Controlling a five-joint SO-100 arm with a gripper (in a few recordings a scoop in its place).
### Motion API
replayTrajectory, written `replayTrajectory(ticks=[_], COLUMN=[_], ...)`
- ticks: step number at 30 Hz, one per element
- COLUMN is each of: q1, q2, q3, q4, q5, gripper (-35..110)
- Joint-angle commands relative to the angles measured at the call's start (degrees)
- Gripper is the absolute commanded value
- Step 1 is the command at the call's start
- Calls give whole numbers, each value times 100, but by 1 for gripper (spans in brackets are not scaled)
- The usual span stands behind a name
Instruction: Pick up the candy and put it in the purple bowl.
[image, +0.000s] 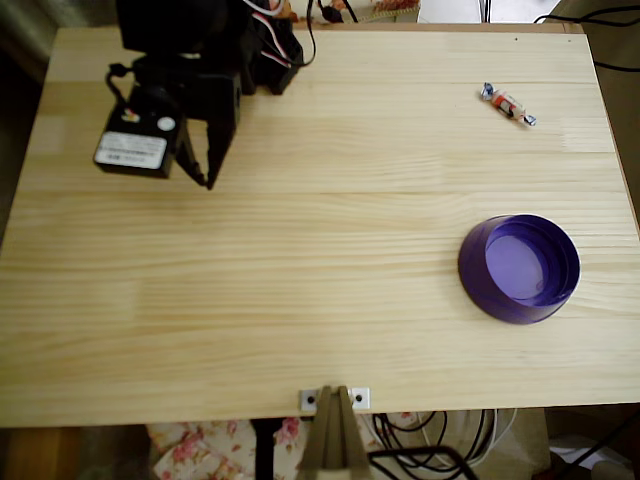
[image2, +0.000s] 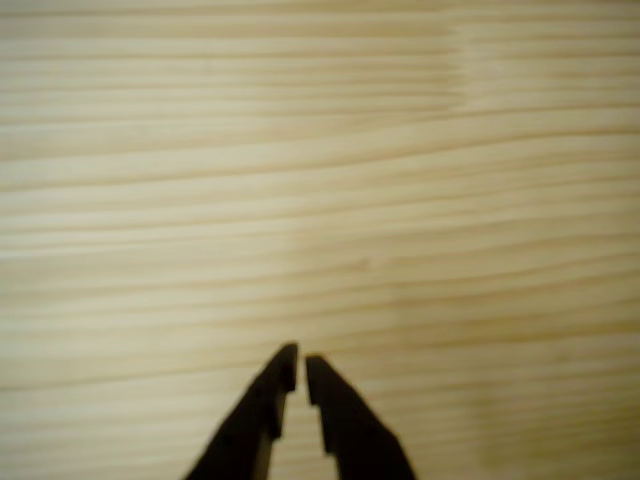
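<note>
The robot arm is black all over, made of chunky, boxy parts. One black block has a white sticker with small dark print and a little round white dot near it. Thin wires in red, white and black loop over its top part. The gripper has two black fingers that get thin and pointy at the tips

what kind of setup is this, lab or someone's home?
Probably a home or hobby bench, not a formal lab: a plain pine table, floral fabric and loose cables beneath its near edge. On top, the arm's end effector, a candy and a purple bowl.
</note>
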Motion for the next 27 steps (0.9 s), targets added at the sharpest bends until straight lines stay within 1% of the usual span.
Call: replayTrajectory(ticks=[1, 27], q1=[26, -79], q2=[88, 88], q3=[-35, -35], q4=[-149, -149], q5=[-44, -149], gripper=[0, 0])
